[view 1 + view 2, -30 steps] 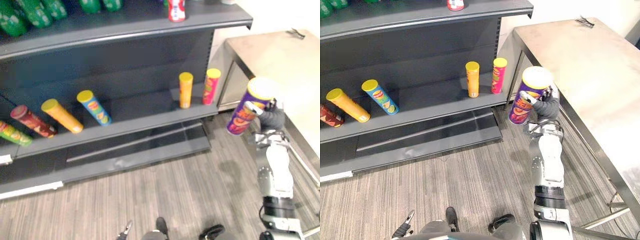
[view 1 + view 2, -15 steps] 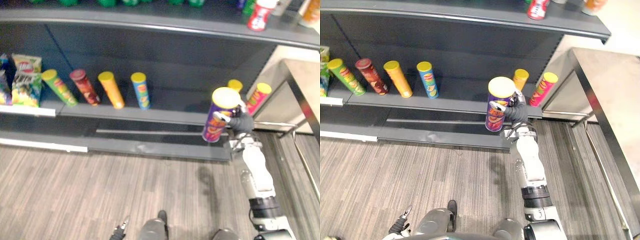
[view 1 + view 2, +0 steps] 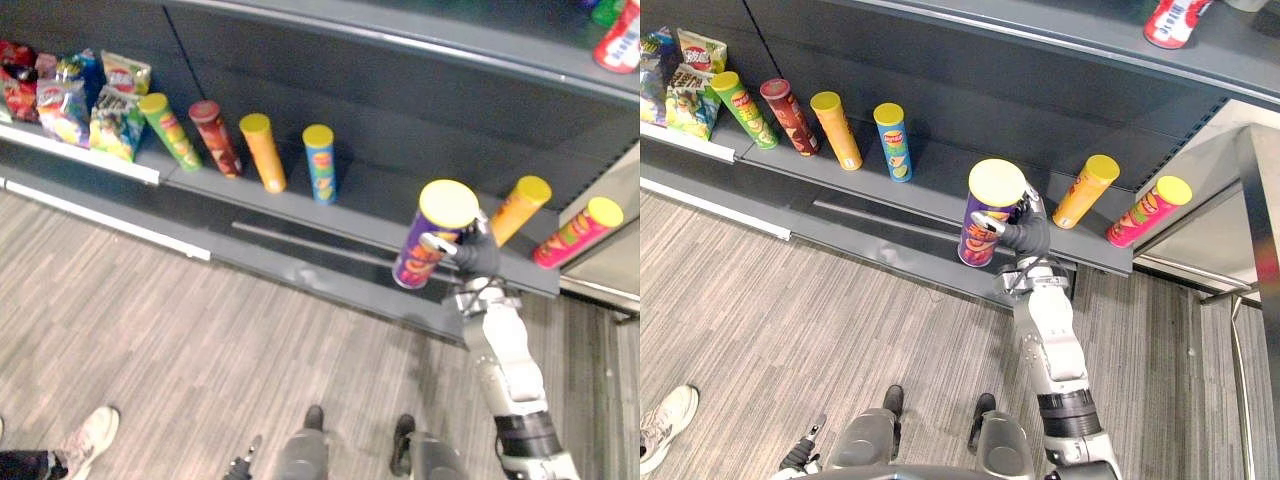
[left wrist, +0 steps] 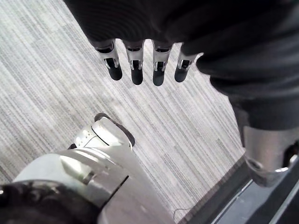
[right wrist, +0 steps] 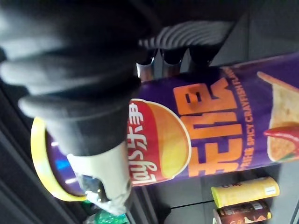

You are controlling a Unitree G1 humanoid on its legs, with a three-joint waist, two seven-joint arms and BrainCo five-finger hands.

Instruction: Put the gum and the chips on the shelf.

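Purple chips can (image 3: 985, 225), held in the curled fingers (image 5: 172, 55) of the right hand (image 3: 1028, 238) before the shelf (image 3: 932, 187), could knock the orange can (image 3: 1085, 190) over if swung in tilted; the left hand's (image 4: 140, 32) fingers hung released.

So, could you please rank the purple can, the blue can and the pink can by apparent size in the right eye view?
Largest: the purple can, held in the right hand; it is nearer the camera, so its true size is unsure.
Then the blue can and the pink can, which look alike; not ranked.
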